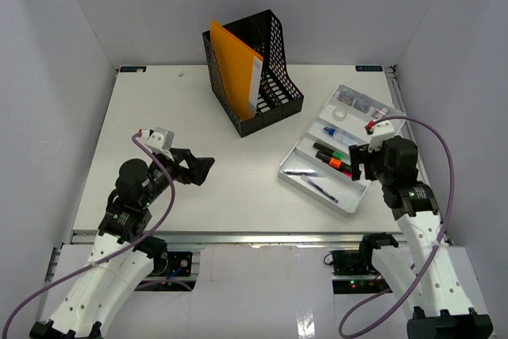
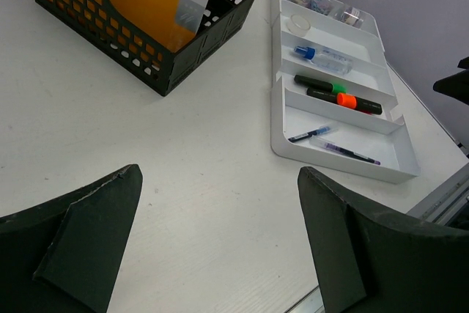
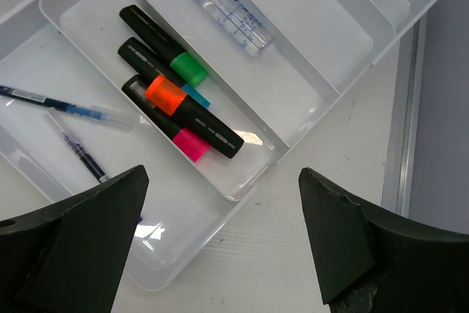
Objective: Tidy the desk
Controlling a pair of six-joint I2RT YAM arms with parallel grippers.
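On the overhead view, the desk (image 1: 159,109) fills the middle of the picture as a broad white top, with a metal rail (image 1: 254,236) along its near edge. A black mesh file rack (image 1: 274,93) stands upright towards the back, holding an orange folder (image 1: 234,69). To the right lies a white compartmented tray (image 1: 349,200), set at a slant. The left gripper (image 1: 198,168) hangs over bare desk on the left, its jaws spread, nothing between them. The right gripper (image 1: 361,163) sits above the tray's right side.

From the left wrist, two dark fingers (image 2: 95,232) stand wide apart and empty above plain desk surface. Beyond them are the rack and the tray, which holds a small clear bottle (image 2: 326,56) with a blue cap, markers (image 2: 337,97) and pens (image 2: 344,153) in separate compartments.

From the right wrist, the right gripper's fingers (image 3: 102,225) are also wide apart and hold nothing. They hover over the tray's corner. Below lie markers capped in green, orange and pink, side by side and touching. The pens are in the next compartment.
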